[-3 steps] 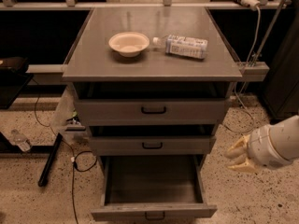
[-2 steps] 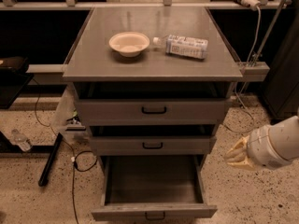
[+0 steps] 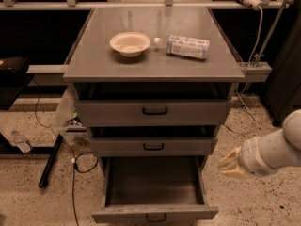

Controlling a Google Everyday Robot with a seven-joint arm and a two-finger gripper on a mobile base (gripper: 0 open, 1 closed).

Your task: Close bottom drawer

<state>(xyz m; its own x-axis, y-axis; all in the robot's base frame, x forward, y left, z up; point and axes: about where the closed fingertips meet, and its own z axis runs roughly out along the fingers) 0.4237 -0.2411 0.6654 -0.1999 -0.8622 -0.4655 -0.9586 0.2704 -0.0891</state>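
Camera view: bottom drawer (image 3: 155, 214) sits pulled well out at the foot of the cabinet, box empty, front facing me. Gripper (image 3: 231, 164) hangs to its right, level with the middle drawer (image 3: 153, 146), touching nothing. It is shut, and I see nothing in it. My guess: staged to swing round the front and push. Bowl (image 3: 130, 44) and bottle (image 3: 187, 46) on top are irrelevant. Floor cable (image 3: 74, 169) lies left, off the path.

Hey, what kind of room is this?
Probably a lab or workshop: a grey metal cabinet with its bottom drawer pulled out, loose cables on the speckled floor, and a robot's gripper beside the drawers.
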